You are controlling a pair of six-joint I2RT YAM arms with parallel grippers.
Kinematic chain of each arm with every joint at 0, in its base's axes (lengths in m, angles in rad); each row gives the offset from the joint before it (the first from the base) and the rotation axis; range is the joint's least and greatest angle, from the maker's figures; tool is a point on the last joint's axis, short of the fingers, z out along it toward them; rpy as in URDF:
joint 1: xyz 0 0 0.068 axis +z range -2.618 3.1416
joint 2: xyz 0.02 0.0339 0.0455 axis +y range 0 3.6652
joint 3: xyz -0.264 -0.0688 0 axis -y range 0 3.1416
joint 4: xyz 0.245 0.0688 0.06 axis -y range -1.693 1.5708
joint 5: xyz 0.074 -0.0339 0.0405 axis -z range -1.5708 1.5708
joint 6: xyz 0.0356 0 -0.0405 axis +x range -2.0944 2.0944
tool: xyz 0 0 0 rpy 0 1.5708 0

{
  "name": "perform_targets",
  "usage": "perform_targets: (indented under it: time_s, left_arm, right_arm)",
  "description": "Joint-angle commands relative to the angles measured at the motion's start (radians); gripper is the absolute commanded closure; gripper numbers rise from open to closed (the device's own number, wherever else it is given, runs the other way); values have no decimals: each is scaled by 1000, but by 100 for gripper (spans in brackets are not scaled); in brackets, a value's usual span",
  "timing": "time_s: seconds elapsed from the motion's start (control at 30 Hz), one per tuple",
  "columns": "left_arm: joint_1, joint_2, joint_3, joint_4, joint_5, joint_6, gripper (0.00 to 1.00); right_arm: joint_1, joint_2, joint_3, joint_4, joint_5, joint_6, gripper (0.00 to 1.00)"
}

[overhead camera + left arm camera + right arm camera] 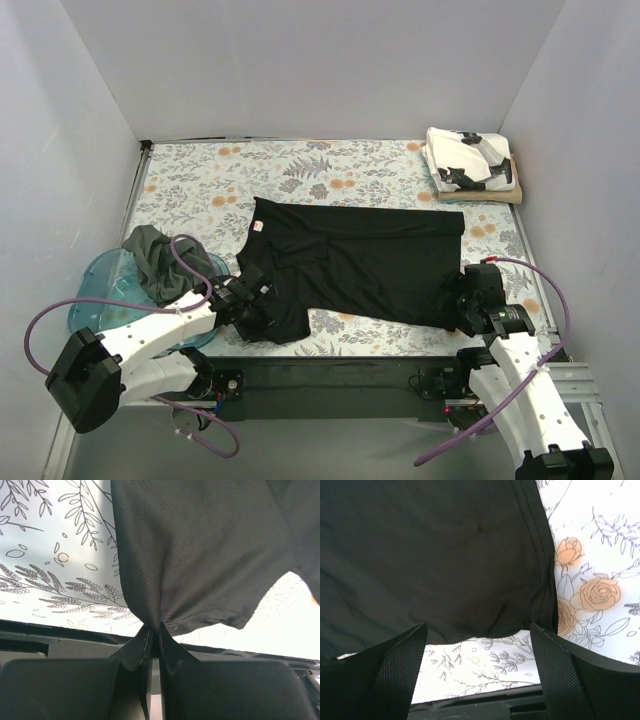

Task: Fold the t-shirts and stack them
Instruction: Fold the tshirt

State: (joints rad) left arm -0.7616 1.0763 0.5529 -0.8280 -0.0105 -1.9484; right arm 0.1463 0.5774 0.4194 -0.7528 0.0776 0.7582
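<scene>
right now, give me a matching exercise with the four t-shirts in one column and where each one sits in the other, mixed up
Things
1. black t-shirt
2. white printed t-shirt
3. grey-green t-shirt
4. tan t-shirt

Places
A. bunched in the blue tub, near left
B. folded, top of the far right pile
C. spread out flat, centre
D. folded, bottom of the far right pile

Pairs: 1-C, 2-B, 3-A, 4-D

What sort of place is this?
Probably a lab test booth, not a home: plain white walls box in the floral-covered table, left arm and right arm are bolted to its edge, a black t-shirt lies spread.
</scene>
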Motion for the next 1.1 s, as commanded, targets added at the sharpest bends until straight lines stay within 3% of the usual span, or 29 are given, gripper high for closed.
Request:
perform_targets:
  time_s: [0.0,0.13,0.3,0.63,0.87,1.07]
  left_arm:
    - [-2,-39,33,-11,-14,8,100]
    - [-2,-62,41,0,-20,16,100]
    - [-2,-73,41,30,-32,25,100]
    - [-2,-79,59,36,-62,46,100]
    - [-2,-84,56,38,-77,31,100]
    - [-2,-73,73,40,-83,31,100]
  right_arm:
    - [4,56,45,-43,-41,15,11]
    - [3,105,76,-89,-96,0,18]
    - [4,127,137,-192,-38,-2,27]
    - [4,243,73,-125,-70,24,37]
    - [3,297,94,-89,65,9,49]
    - [1,349,107,-91,59,-7,51]
